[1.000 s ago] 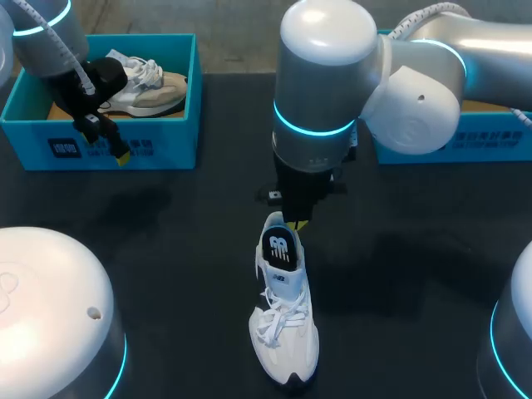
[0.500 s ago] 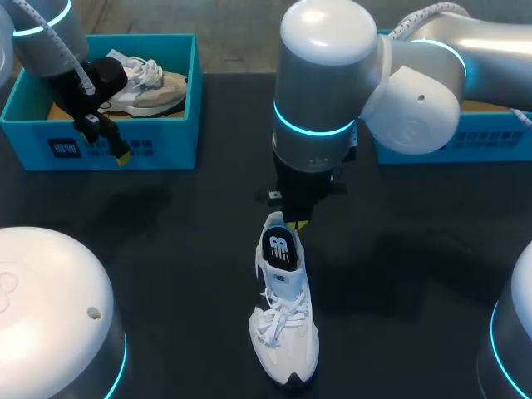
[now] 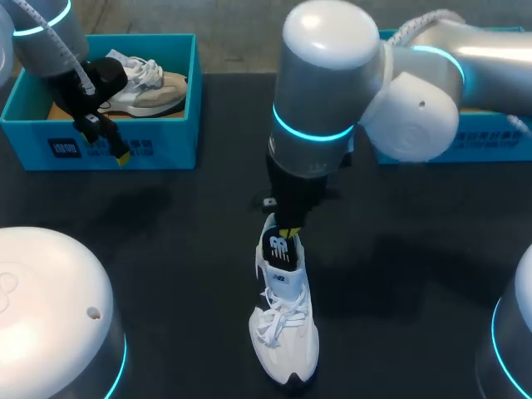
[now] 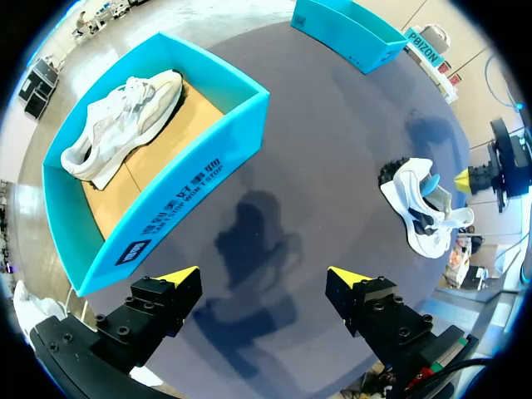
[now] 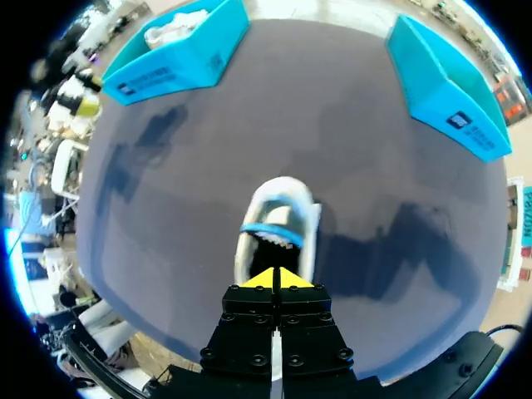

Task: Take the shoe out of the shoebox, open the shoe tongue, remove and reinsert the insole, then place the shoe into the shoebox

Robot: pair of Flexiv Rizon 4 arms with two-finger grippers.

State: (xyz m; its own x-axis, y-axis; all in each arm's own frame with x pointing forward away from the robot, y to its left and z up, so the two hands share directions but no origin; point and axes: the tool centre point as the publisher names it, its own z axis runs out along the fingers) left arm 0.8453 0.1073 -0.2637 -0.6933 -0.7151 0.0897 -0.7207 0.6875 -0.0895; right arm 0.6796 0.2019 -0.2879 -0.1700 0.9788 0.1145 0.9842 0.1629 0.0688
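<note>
The white shoe (image 3: 283,332) stands on the tabletop (image 3: 183,241), insole (image 3: 280,248) raised at the heel. The right tool (image 5: 277,278) is closed, tips together above the heel. The left tool (image 4: 263,277) is open beside the left shoebox (image 3: 158,137).

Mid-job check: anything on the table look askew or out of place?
Only the insole: it stands tilted up out of the white shoe at the heel opening instead of lying flat inside. The right gripper, shut, sits at its top edge; whether it pinches it is unclear. Nothing looks spilled or damaged.
</note>
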